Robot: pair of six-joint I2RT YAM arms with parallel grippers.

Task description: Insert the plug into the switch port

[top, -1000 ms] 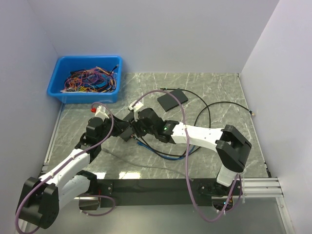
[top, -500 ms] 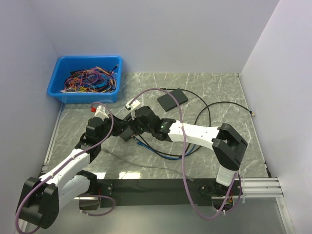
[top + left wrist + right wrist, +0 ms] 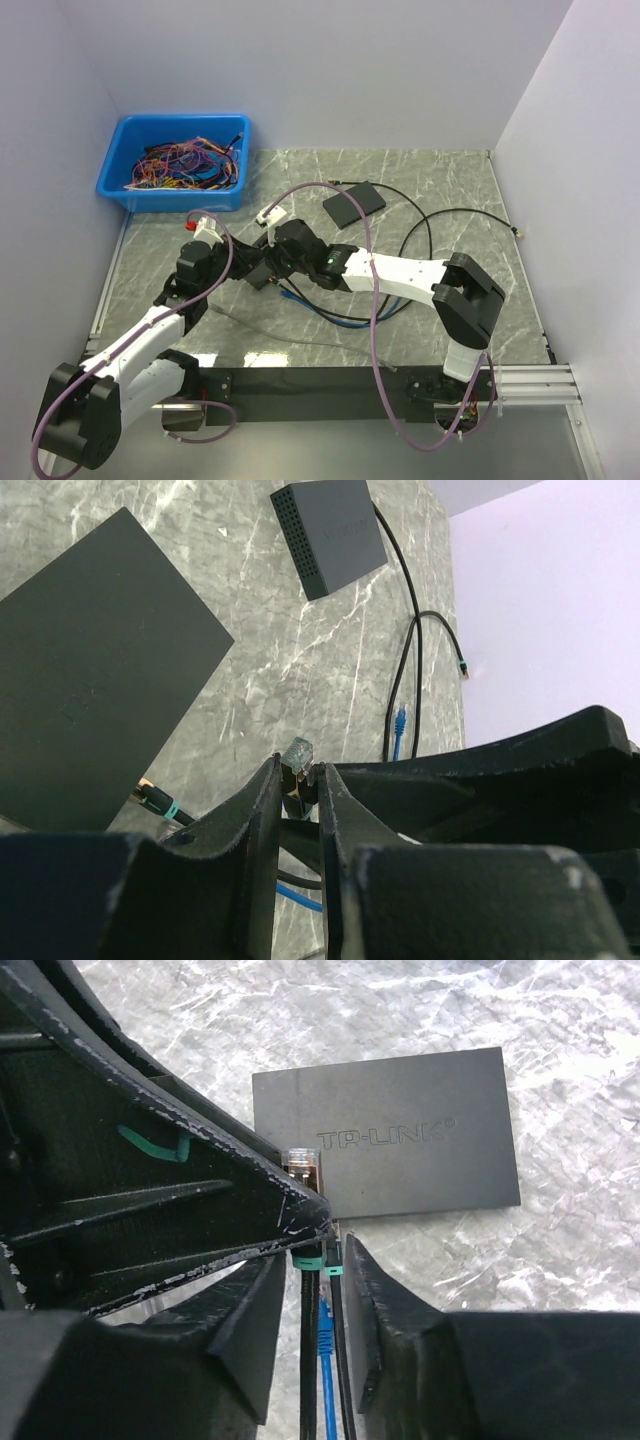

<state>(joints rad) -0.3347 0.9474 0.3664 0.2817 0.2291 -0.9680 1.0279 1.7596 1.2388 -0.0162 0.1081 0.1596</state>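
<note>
Table [image 3: 450, 175]: grey-green marble-look top, smooth, faint sheen.
Switch [image 3: 400, 1150]: black plastic lid, matt; lettering slightly glossier.
Plug [image 3: 298, 750]: clear glossy plastic, yellowish metal showing inside.
Left fingers [image 3: 250, 840] and right fingers [image 3: 400, 1350]: black matt plastic, edges scuffed pale and rough.
Black cable [image 3: 405, 670]: smooth rubbery sheath, dull shine.
Bin [image 3: 170, 197]: blue plastic, glossy.
Arm shells [image 3: 410, 275]: white glossy plastic.
</note>
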